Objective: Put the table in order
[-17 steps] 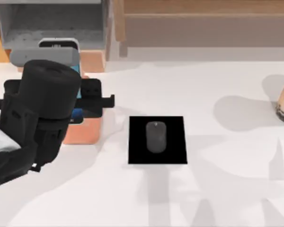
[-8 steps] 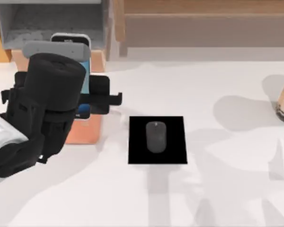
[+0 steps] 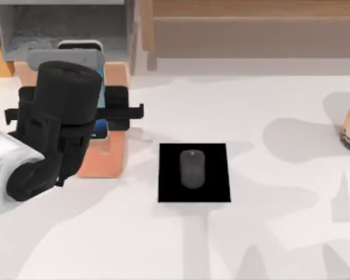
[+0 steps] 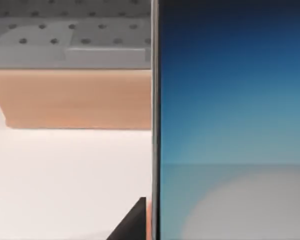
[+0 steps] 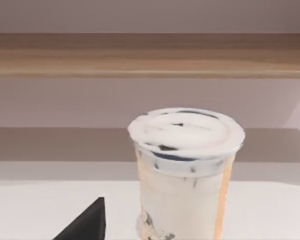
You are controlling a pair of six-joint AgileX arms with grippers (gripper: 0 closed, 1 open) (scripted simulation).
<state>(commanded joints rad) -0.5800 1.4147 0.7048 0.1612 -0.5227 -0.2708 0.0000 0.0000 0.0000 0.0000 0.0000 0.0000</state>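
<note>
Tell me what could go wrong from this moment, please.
1. The left claw holds the phone above the orange stand, close to the grey shelf. The phone's top edge might bump the shelf if the arm goes further that way.
2. The left arm hides most of the stand from above, so the phone might miss it and fall on the table.
3. The cup stands at the table's right edge, and a careless grasp might tip it.

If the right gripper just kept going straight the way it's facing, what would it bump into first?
Most likely the bubble tea cup, which stands dead ahead in the right wrist view, on the table. The wooden shelf lies behind it; how far off the cup stands is unclear.
</note>
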